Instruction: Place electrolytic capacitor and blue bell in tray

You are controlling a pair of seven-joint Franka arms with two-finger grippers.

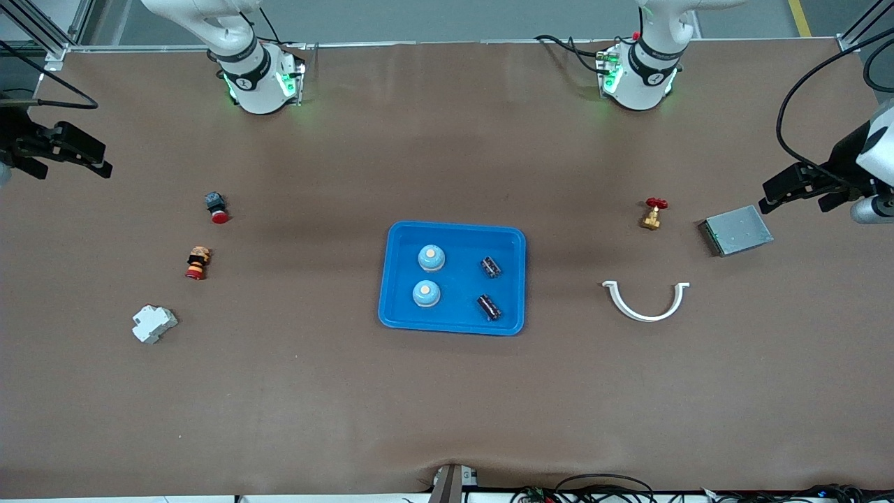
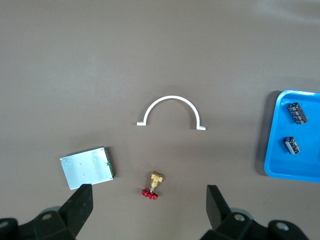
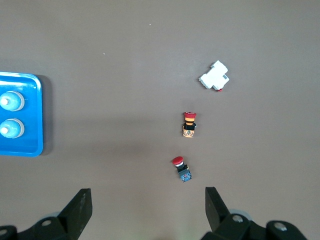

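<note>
— From where did the front camera look?
— From high across the worktop (image 1: 447, 405), facing both bases.
— And the wrist cameras?
— Each looked straight down from well above; both caught an edge of the tray (image 2: 272, 150), which the front camera saw whole (image 1: 398, 279).

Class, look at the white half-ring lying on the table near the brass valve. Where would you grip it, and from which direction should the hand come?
Grip the white half-ring at the middle of its curve, coming straight down from above. It lies flat, its band is thin enough to fit between two fingers, and the table around that middle is bare. The small feet at its ends would probably make it swing. The left hand, open near the brass valve, is closest.
</note>
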